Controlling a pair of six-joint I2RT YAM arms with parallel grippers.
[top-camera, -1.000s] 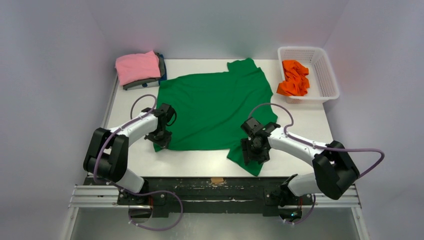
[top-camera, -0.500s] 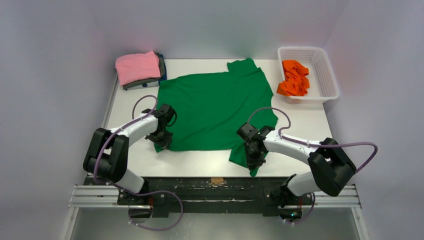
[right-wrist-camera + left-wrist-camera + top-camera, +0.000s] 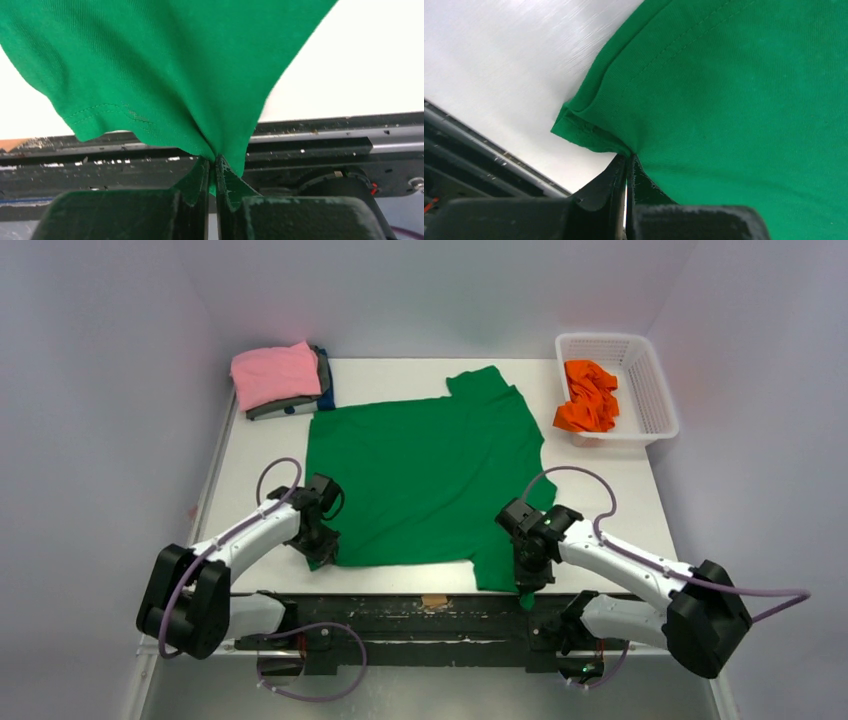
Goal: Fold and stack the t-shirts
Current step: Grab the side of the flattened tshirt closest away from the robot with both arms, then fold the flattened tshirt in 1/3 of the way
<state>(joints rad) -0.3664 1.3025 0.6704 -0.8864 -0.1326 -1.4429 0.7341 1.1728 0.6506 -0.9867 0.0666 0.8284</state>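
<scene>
A bright green t-shirt [image 3: 420,475] lies spread flat across the middle of the table. My left gripper [image 3: 318,552] is shut on its near left hem corner [image 3: 589,132], low over the table. At the front edge my right gripper [image 3: 527,585] is shut on the shirt's near right sleeve [image 3: 165,90], the cloth bunched between its jaws [image 3: 215,161]. A folded pink t-shirt [image 3: 275,373] tops a stack at the back left, over a dark grey one [image 3: 283,408] and a dark blue one [image 3: 325,375]. Orange t-shirts [image 3: 588,395] lie crumpled in the basket.
A white lattice basket [image 3: 655,390] stands at the back right corner. The black front rail [image 3: 430,615] with the arm bases runs just below the shirt's near edge. White walls close in the table on three sides.
The right gripper shut on the near right sleeve. Both arms pulled toward the front edge, dragging the green shirt nearer.
</scene>
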